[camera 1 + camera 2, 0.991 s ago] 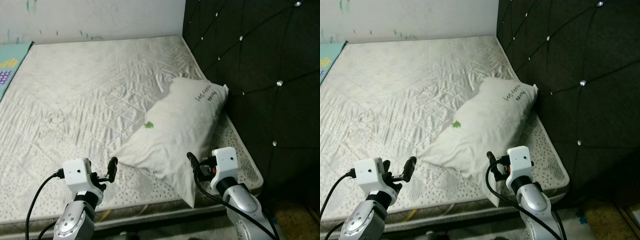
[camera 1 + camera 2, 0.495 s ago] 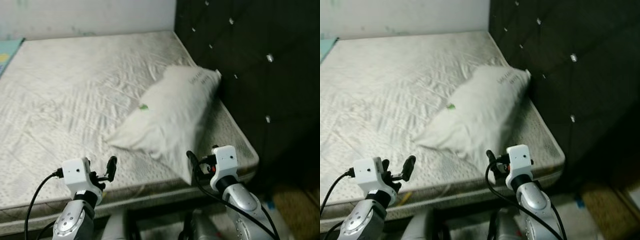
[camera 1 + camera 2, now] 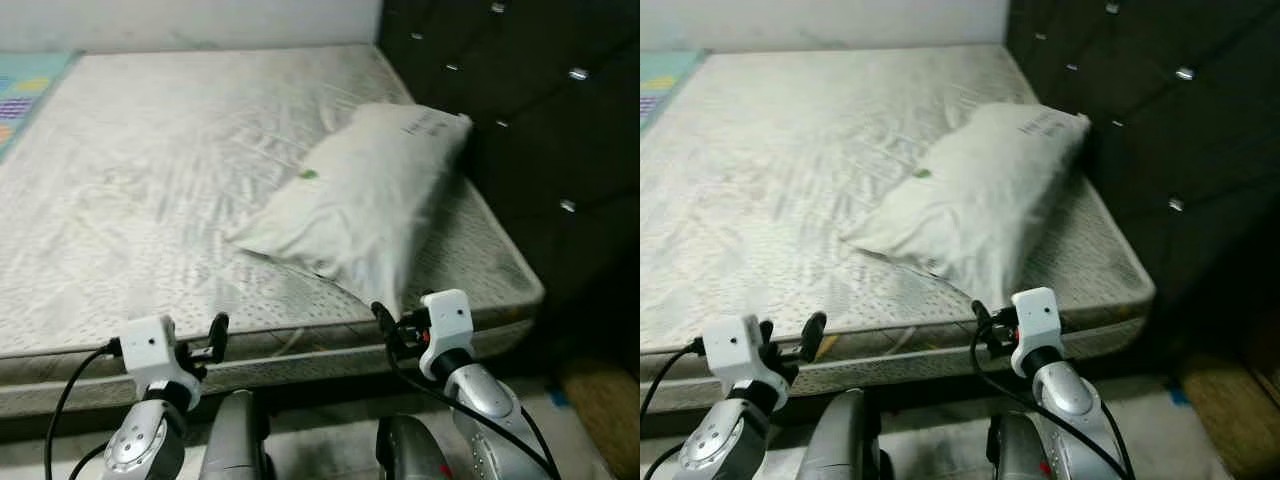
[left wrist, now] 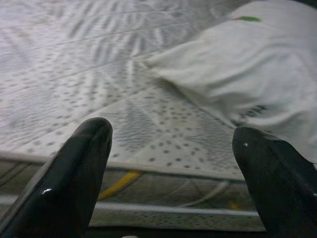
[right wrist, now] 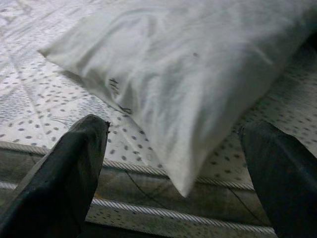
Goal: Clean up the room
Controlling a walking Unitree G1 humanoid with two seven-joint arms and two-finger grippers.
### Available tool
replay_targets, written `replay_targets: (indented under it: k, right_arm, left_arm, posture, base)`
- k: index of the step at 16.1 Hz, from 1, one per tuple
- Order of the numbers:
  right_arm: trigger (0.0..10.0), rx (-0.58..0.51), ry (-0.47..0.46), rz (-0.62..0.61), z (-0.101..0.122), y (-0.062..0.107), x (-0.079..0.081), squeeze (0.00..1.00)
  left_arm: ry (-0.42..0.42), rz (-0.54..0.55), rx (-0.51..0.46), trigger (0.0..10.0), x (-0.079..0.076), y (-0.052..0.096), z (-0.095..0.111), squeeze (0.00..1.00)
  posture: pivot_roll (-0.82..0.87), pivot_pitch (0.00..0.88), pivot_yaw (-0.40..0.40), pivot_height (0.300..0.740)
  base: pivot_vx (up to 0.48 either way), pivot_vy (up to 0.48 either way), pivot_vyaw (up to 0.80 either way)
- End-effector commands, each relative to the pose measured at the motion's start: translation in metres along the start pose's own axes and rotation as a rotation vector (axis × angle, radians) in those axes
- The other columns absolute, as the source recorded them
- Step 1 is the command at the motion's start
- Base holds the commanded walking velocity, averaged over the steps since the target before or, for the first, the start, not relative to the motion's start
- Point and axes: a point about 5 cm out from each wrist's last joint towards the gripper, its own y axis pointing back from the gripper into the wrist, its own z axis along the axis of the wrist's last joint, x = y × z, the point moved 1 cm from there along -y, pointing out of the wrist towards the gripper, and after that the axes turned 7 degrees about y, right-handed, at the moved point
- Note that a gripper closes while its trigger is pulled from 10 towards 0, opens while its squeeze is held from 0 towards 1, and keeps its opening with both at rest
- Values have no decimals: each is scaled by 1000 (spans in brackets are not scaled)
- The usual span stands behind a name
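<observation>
White pillow lies on the mattress just beyond the right gripper; both it and the left gripper hover spread wide, empty.

Only lettering I see: dark handwritten-style print near the top corner of the pillow, by the headboard. Too blurred to read. Small green mark mid-pillow, not text. More dark print near its lower edge in my right wrist view, also illegible.
</observation>
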Motion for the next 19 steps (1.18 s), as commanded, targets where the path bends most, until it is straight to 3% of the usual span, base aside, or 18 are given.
replay_targets:
  k: [1,7,19]
  right_arm:
    - [10000,-10,10,2,2,-1,0,0]
    - [10000,-22,11,8,3,-4,1,0]
    - [10000,-22,28,2,2,-6,1,0]
  left_arm:
    - [-3,-9,-18,10000,-1,1,4,0]
    - [-18,-13,-39,10000,-1,-1,6,0]
    - [-13,-34,-47,10000,-3,-2,8,0]
  posture:
    - [-53,117,9,616]
    - [-54,100,10,606]
    - [-52,112,11,606]
  base:
    - [0,0,0]
    - [0,0,0]
    - [332,0,0]
